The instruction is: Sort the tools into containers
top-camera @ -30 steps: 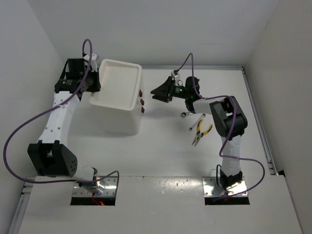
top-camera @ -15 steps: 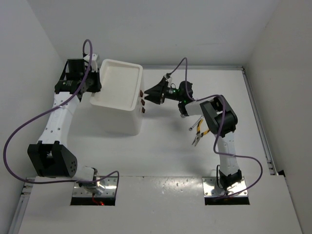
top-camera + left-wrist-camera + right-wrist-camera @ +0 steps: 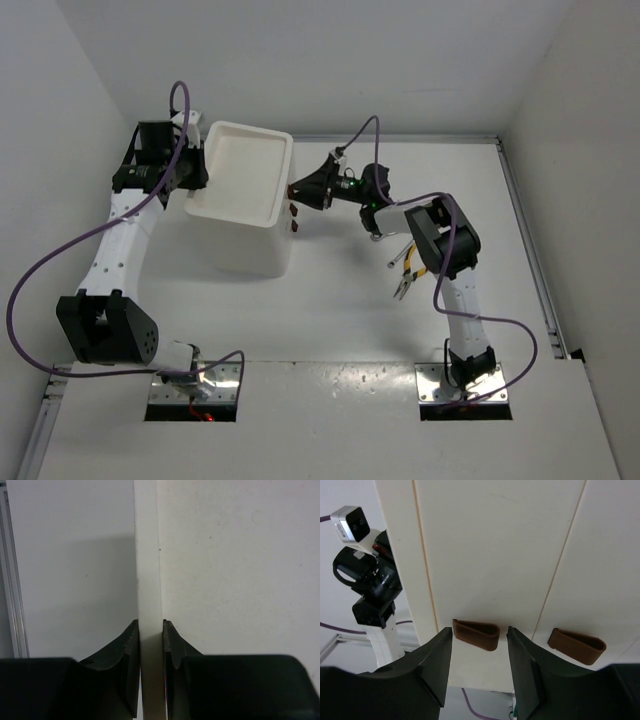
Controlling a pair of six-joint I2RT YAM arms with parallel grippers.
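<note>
Here, left pincer: clamped shut on the thin left wall of the white box unit, at the unit's 9 o'clock side. In the left wrist view its two dark fingers press that white wall from both sides.
Right pincer: about half open at the unit's 3 o'clock face. The jaws stand one on each side of the top drawer handle, with a slim gap on either side, and do not grip it.
White box unit: stands on the table at about 10 o'clock of the top view, with its drawer fronts facing 3 o'clock.
Top tray: shallow, rectangular and white, and it forms the top of the unit.
Second handle: red-brown like the top one, on the next drawer front, just beyond the right pincer's outer finger.
Yellow-handled pliers: lie flat on the table at 4 o'clock from the unit, well apart from it and close beside the right arm.
Silver wrench: lies on the table at 11 o'clock of the pliers, just beside them. I cannot tell whether the two touch.
</note>
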